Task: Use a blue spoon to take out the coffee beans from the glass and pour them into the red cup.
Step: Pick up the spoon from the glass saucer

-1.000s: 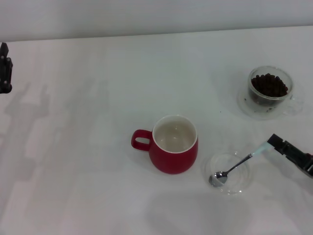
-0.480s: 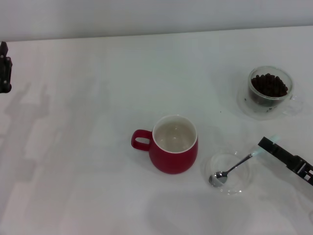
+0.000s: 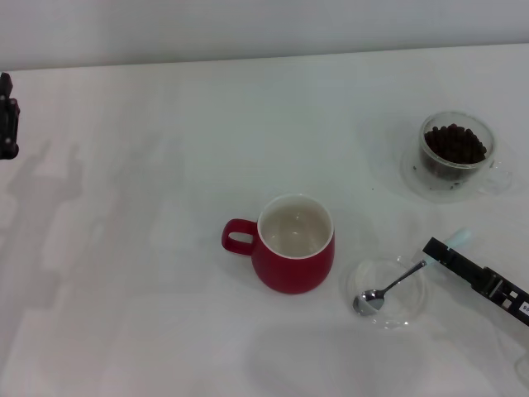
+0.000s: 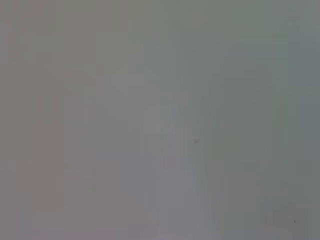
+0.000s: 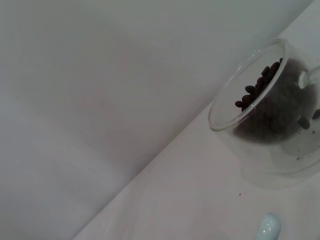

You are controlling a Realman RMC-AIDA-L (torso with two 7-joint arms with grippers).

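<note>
— Where was the spoon when you looked?

— The blue spoon (image 3: 397,279) lay with its metal bowl in a shallow clear dish (image 3: 385,291), just to the right of the red cup (image 3: 294,243). My right gripper (image 3: 436,250) sat over its pale handle; I couldn't tell whether the jaws were closed on it.

— And the beans?

— The coffee beans (image 3: 454,143) were heaped in the glass (image 3: 457,153), far right on the white table (image 3: 165,273), well apart from the cup. The left gripper (image 3: 7,116) hung at the left edge; jaws unclear too.
</note>
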